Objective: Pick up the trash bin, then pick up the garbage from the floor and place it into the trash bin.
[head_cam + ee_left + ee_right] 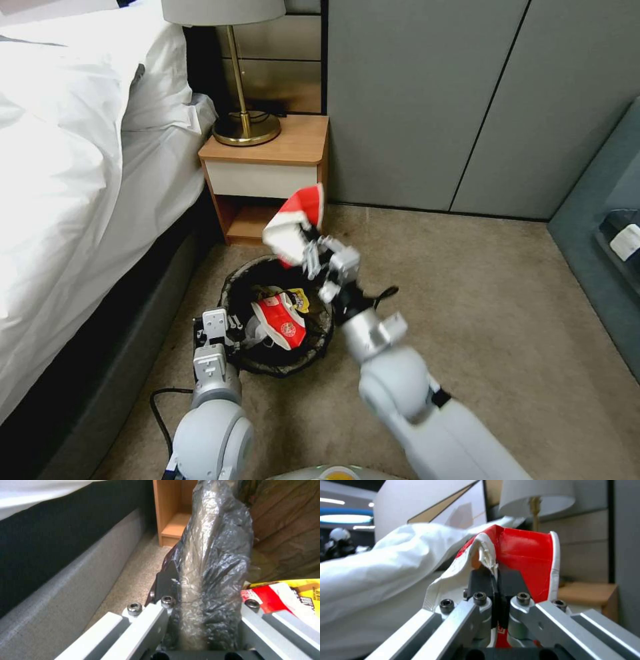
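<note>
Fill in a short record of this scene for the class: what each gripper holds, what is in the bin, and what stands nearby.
left gripper: shut on trash bin rim
right gripper: shut on red-and-white wrapper, raised over the bin's far rim
bin contents: red-and-white wrapper, yellow wrapper
nearby: bed, nightstand with lamp
floor: carpet

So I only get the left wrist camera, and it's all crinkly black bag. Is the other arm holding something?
Observer: Yes. The right gripper is shut on a crushed red-and-white wrapper.
Operator: Is it over the bin?
Observer: Nearly; it's held above the bin's far rim, toward the nightstand.
Operator: What's my arm doing?
Observer: The left gripper pinches the bagged rim on the bed side.
Operator: Anything inside?
Observer: Another red-and-white wrapper and a yellow one.
</note>
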Motion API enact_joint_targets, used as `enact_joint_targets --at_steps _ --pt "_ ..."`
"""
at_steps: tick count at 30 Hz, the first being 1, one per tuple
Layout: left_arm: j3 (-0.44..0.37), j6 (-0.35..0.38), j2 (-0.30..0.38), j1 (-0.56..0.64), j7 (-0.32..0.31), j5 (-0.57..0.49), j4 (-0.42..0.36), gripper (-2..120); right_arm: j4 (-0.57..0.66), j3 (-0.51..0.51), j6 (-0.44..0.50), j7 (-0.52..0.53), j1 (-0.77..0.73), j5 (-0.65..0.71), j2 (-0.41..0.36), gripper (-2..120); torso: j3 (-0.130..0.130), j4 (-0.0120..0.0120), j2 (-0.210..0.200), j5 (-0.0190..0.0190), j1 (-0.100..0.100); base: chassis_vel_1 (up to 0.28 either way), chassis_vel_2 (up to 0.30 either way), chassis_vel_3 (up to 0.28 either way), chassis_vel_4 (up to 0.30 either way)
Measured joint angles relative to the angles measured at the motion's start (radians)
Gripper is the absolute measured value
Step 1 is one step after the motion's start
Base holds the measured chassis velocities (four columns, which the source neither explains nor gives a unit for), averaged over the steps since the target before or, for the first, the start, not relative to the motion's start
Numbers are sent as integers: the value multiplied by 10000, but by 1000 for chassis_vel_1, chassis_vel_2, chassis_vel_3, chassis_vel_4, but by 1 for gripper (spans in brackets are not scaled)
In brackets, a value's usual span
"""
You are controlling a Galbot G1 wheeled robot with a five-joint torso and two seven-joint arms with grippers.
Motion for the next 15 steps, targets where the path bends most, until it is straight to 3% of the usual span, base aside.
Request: enact_joint_targets --at_steps 15 --pt "-5 17 2 -44 -6 -23 -22 0 -1080 -68 510 226 -1014 -323 -99 0 1 0 0 0 0 0 0 0 0"
